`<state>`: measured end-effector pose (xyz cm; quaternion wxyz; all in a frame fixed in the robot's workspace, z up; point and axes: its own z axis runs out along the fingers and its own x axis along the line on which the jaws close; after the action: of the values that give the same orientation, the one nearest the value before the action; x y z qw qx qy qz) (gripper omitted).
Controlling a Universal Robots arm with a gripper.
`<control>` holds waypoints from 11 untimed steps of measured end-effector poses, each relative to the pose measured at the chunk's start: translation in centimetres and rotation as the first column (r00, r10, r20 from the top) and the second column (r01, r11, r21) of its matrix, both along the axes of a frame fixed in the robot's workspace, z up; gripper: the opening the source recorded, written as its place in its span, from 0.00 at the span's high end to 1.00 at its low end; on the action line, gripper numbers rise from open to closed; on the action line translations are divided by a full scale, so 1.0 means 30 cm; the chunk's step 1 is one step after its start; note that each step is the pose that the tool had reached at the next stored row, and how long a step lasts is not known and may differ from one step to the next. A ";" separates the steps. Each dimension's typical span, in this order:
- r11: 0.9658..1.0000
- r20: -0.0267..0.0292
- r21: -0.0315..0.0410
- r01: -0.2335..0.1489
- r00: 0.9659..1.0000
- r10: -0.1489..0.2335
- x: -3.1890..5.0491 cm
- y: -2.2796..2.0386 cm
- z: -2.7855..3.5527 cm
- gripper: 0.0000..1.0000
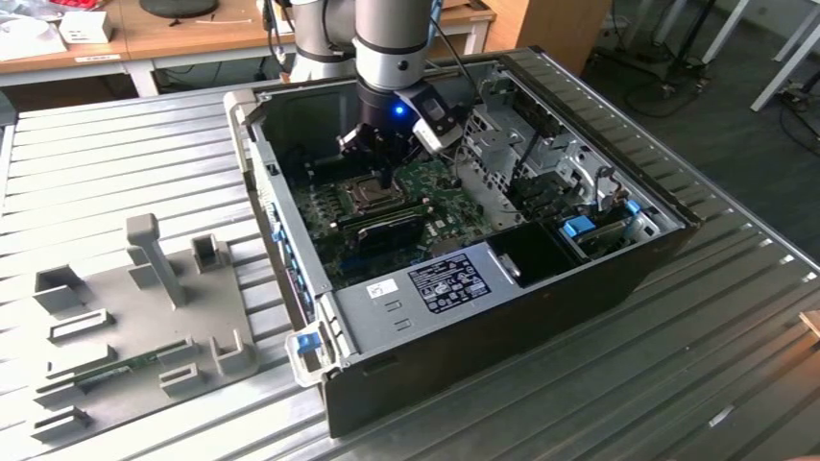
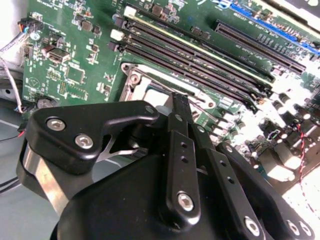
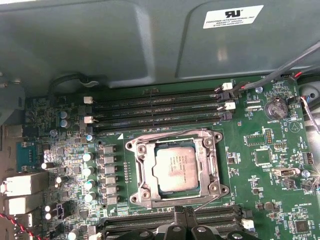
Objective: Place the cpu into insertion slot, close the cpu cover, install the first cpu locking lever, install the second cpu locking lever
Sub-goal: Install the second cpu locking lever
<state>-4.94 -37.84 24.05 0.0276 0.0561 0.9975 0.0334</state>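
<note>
In the exterior view, the grey plastic fixture plate lies at the left on the ribbed metal surface, and the black tool, fingers pressed together and holding nothing, hangs just above the square silvery-rimmed insertion slot. The small silvery-tan cpu sits in the slot under the thin silvery cpu cover. I judge a slanted push could slip off a lever and scratch the green board; the white label is too small to read.

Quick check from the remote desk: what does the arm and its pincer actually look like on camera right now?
In the exterior view the arm is a silvery-grey cylinder with a dark band, ending in a black wrist with a small blue light and a dark cable alongside. In the second wrist view the pincer is matte black: flat linkage bars joined by silver screws, a rounded black body, and a bare metal strip on one side.
</note>
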 end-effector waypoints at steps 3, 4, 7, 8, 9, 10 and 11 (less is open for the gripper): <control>1.000 0.000 0.000 0.000 1.000 0.000 0.000 0.000 0.000 0.90; 1.000 0.000 0.000 0.000 1.000 0.000 0.000 0.000 0.000 0.90; 1.000 0.001 0.000 0.000 1.000 0.000 -0.003 0.000 0.000 0.90; 1.000 0.001 0.000 0.000 1.000 0.000 -0.006 0.000 0.000 0.90; 1.000 0.002 0.000 0.000 1.000 0.000 -0.009 0.000 0.000 0.90; 1.000 0.003 0.000 0.000 1.000 0.000 -0.012 0.000 0.000 0.90; 1.000 0.004 0.000 0.000 1.000 0.000 -0.015 0.000 0.000 0.90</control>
<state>-5.40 -37.84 24.04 0.0295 0.0561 0.9974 0.0336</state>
